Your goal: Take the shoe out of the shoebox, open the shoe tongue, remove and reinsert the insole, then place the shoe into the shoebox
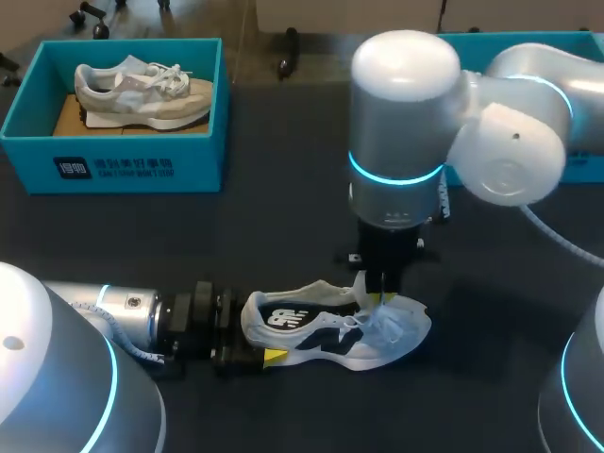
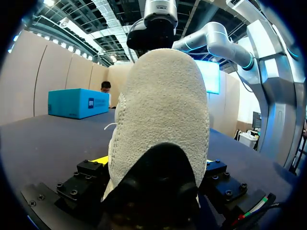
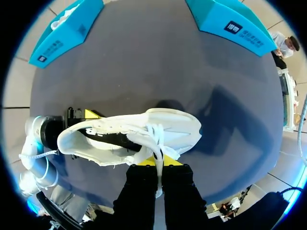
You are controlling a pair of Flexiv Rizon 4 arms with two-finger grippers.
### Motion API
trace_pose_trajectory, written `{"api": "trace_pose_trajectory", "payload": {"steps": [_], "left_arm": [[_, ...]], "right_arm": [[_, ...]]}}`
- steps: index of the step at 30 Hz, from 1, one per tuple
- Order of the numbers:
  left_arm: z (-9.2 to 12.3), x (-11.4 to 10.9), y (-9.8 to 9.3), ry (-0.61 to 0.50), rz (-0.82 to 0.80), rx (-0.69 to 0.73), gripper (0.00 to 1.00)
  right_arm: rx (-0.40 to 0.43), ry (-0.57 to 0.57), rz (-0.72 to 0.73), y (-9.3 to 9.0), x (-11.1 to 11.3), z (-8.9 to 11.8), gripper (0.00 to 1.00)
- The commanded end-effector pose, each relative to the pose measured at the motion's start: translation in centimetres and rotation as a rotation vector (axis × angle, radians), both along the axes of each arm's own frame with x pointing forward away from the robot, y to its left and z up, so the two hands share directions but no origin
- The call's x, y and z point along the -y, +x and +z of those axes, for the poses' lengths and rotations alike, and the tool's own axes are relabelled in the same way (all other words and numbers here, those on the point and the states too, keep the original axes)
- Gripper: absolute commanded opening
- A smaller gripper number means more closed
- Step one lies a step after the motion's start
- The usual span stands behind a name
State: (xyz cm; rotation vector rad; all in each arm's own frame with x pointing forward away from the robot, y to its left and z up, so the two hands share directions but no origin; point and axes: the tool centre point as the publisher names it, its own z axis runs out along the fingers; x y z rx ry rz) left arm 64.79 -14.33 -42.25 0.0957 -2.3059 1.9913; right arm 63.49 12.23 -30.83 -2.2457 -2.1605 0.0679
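A white and navy sneaker [image 1: 330,330] sits upright on the dark table, toe pointing right. My left gripper [image 1: 257,332] comes in from the lower left and clasps the heel. In the left wrist view the heel [image 2: 163,120] fills the space between the two widely spread yellow fingertips [image 2: 100,160], touching both. My right gripper [image 1: 382,300] points straight down onto the shoe's laced top. In the right wrist view, the right gripper [image 3: 159,162] is shut, with the shoe's white tongue [image 3: 156,136] pinched between its fingers. The shoe's mouth [image 3: 84,136] faces up.
A teal shoebox [image 1: 113,165] at the back left holds a second pale sneaker [image 1: 142,90]. Another teal box [image 1: 528,40] stands at the back right, mostly behind my right arm. Bare dark table lies between the boxes and the shoe.
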Motion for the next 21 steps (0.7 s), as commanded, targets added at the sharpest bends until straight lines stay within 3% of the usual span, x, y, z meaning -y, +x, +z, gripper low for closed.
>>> {"api": "trace_pose_trajectory", "payload": {"steps": [1, 8, 21], "left_arm": [[-0.2, 0.1, 0.0, 0.000, 0.002, 0.001, 0.00], [-0.2, 0.1, 0.0, 0.000, 0.002, 0.001, 0.00], [-0.2, 0.1, 0.0, 0.000, 0.002, 0.001, 0.00]], "right_arm": [[-0.004, 0.088, 0.027, 0.0, 1.5, -0.5, 0.00], [0.008, 0.246, 0.130, 0.4, 3.9, -1.4, 0.00], [0.003, 0.478, 0.209, 1.0, 5.9, -3.8, 0.00]]}}
